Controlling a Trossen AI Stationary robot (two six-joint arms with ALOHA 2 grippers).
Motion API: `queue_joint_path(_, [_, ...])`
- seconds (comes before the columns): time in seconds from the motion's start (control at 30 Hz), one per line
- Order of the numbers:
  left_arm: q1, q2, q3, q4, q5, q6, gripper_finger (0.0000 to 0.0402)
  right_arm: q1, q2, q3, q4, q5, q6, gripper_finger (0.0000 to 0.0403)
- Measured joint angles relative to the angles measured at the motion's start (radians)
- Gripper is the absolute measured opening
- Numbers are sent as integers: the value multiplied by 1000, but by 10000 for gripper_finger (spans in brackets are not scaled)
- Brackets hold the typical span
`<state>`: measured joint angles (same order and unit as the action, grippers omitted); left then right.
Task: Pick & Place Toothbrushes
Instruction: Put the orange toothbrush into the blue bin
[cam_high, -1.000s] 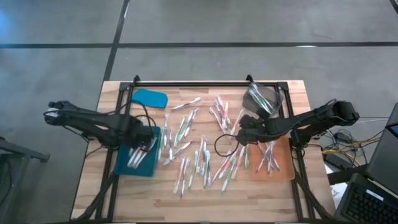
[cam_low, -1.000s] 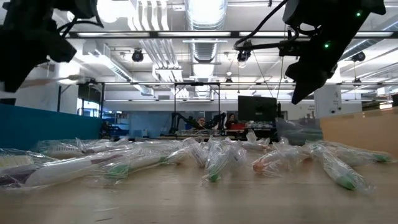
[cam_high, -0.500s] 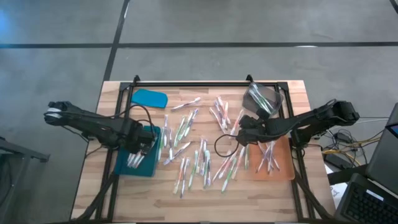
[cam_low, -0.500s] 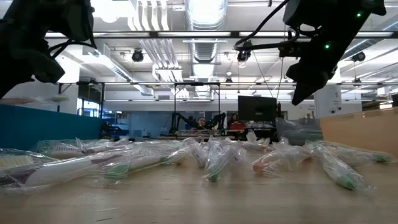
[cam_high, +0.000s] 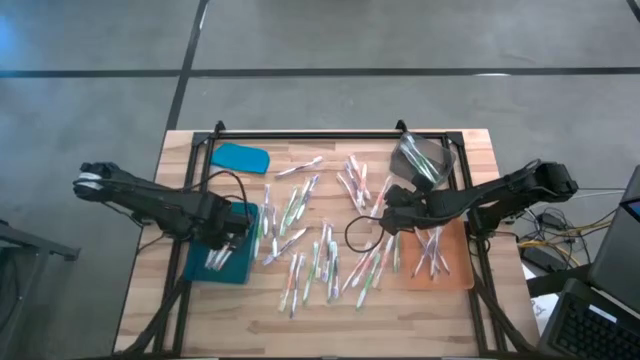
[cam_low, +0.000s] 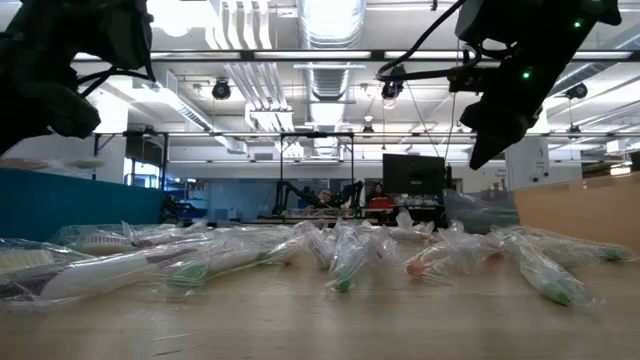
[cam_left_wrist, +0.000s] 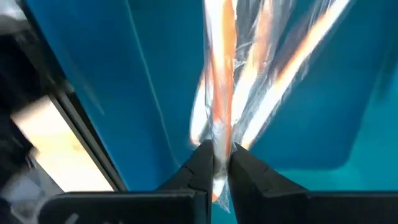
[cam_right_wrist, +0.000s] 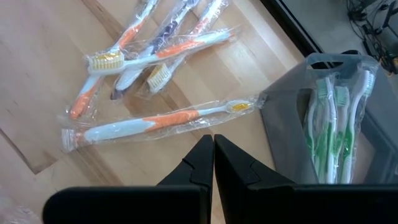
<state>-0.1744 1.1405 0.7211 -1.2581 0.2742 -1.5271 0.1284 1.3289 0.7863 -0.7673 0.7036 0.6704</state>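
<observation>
Many wrapped toothbrushes (cam_high: 320, 250) lie scattered across the middle of the wooden table. My left gripper (cam_high: 232, 228) is over the blue tray (cam_high: 205, 268) at the table's left, shut on an orange-and-white toothbrush in a clear wrapper (cam_left_wrist: 219, 93). Other wrapped brushes (cam_high: 218, 255) lie in the tray. My right gripper (cam_high: 392, 208) is shut and empty above the table's right middle. In its wrist view (cam_right_wrist: 213, 157), orange brushes (cam_right_wrist: 155, 121) lie on the wood below it. My left gripper pinches one end of the wrapped orange-and-white toothbrush (cam_left_wrist: 217, 152) between its two fingers. The brush runs on from the fingertips, along the fingers' line, over the blue tray's floor (cam_left_wrist: 336, 93). Whether its far end rests on the tray cannot be told.
A blue lid (cam_high: 240, 157) lies at the far left. A grey bin (cam_high: 425, 160) with green brushes (cam_right_wrist: 326, 124) stands at the far right. An orange tray (cam_high: 450, 270) with several brushes is at the near right. A black cable loop (cam_high: 358, 235) hangs by my right arm.
My left gripper has gone a little toward the table's near edge with the toothbrush and stands farther over the blue tray. It stays shut.
</observation>
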Motion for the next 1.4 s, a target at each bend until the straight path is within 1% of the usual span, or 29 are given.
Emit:
queue_joint_path(0.07, [-22, 12, 11, -3, 32, -31, 30, 0, 0, -4, 0, 0, 1, 8])
queue_joint_path(0.2, [-71, 38, 23, 0, 35, -79, 34, 0, 1, -6, 0, -5, 3, 8])
queue_joint_path(0.33, [-94, 64, 22, -3, 53, -100, 37, 0, 1, -6, 0, -6, 3, 8])
queue_joint_path(0.53, [-96, 113, 21, 3, 55, -101, 33, 0, 1, -6, 0, -8, 3, 8])
queue_joint_path(0.77, [-96, 163, -15, 20, 104, -81, 39, 0, 1, -6, 1, -8, 2, 8])
queue_joint_path(0.93, [-96, 182, -17, 28, 110, -66, 39, 0, 1, -6, 1, -8, 2, 8])
queue_joint_path(1.1, [-95, 192, -18, 29, 114, -35, 54, 0, 1, -6, 3, -8, 2, 8])
queue_joint_path(1.4, [-95, 207, -19, 28, 109, -19, 97, 0, 1, -6, 4, -8, -2, 8])
